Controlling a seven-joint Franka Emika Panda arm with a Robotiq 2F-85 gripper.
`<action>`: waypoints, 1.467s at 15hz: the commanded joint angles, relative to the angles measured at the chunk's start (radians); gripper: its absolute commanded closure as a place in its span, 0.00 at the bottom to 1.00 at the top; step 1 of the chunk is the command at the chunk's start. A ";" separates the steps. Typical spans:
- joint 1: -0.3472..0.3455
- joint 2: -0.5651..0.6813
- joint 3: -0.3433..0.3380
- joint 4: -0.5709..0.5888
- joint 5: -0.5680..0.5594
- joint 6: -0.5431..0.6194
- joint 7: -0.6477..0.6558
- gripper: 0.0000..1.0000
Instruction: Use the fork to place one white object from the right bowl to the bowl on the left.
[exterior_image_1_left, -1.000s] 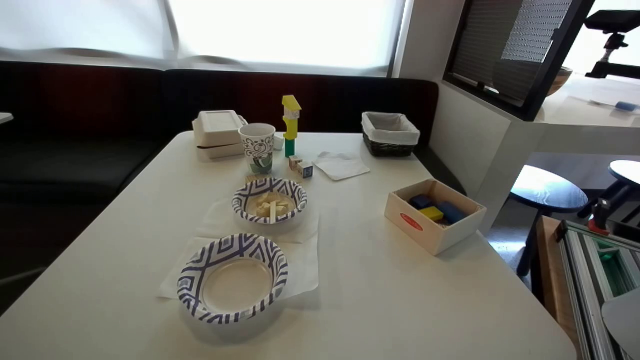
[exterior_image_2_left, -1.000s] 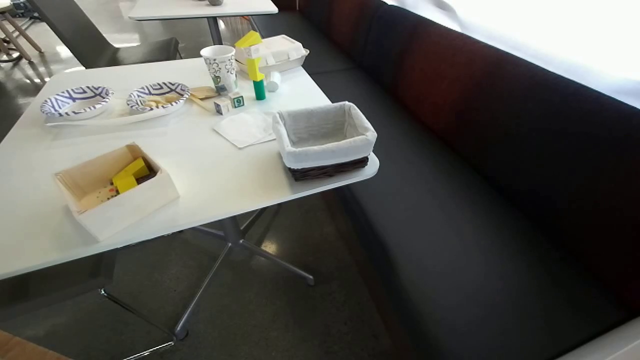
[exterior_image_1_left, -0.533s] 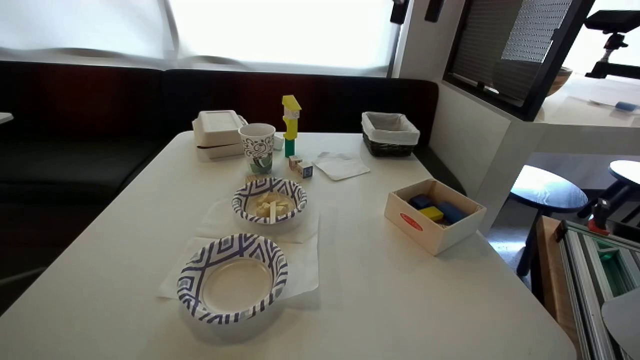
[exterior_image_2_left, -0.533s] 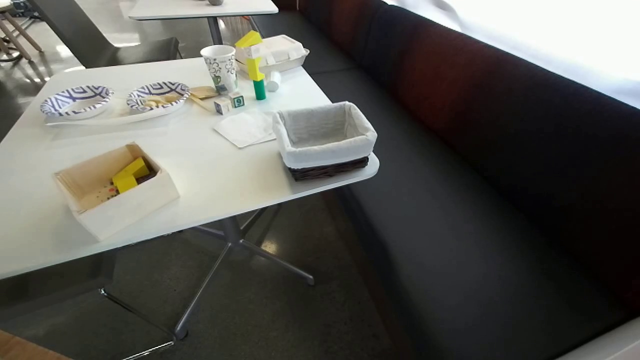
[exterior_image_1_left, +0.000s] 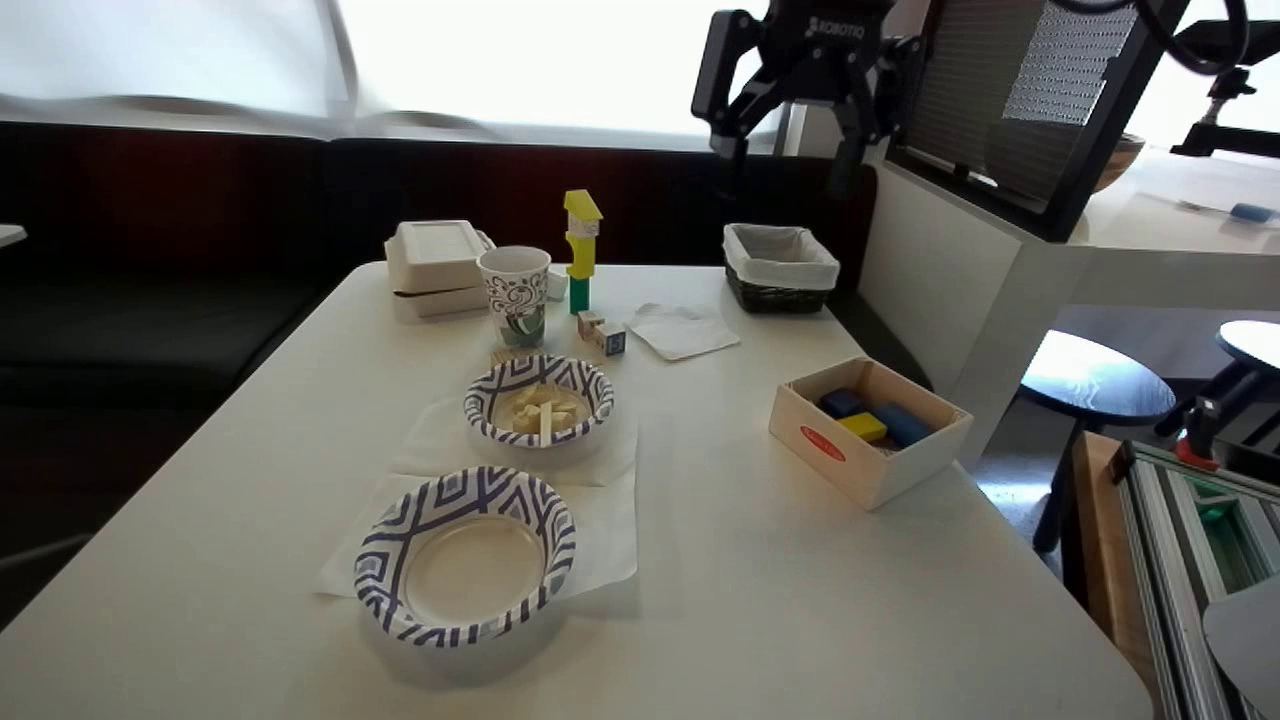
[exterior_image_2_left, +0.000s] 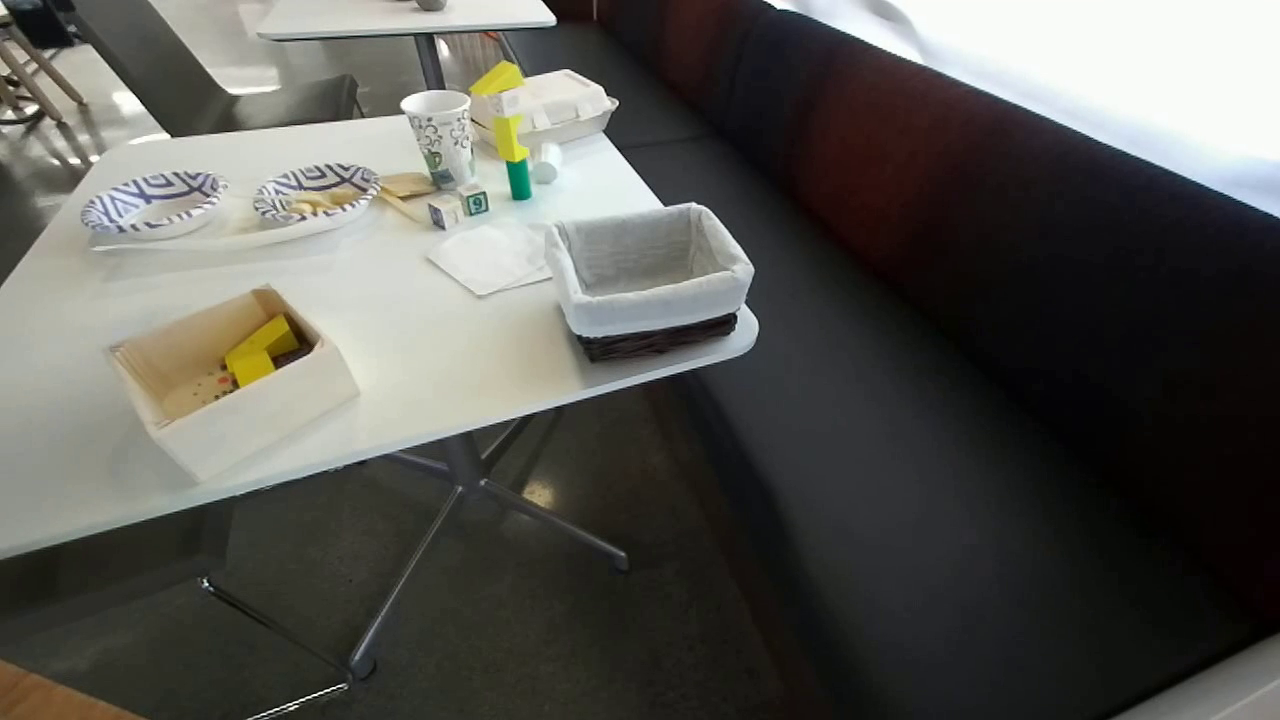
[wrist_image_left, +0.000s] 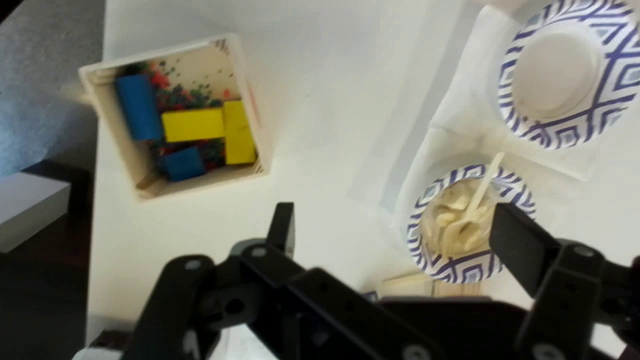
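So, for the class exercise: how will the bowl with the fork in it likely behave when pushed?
The bowl would probably slide rather than tip, being wide and low. It may drag the white paper beneath it. The fork, its handle reaching over the rim with nothing gripping it, could swing or shift.

Filled bowl part-hidden by pincer

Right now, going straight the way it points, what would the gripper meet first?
Probably bare tabletop between the wooden box and filled bowl; depth is unclear, so one finger might catch that bowl.
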 joint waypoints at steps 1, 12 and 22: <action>0.023 0.019 -0.006 0.002 0.039 0.011 -0.005 0.00; 0.075 0.255 0.031 0.082 0.136 0.142 0.103 0.00; 0.197 0.610 0.022 0.274 0.084 0.337 0.274 0.00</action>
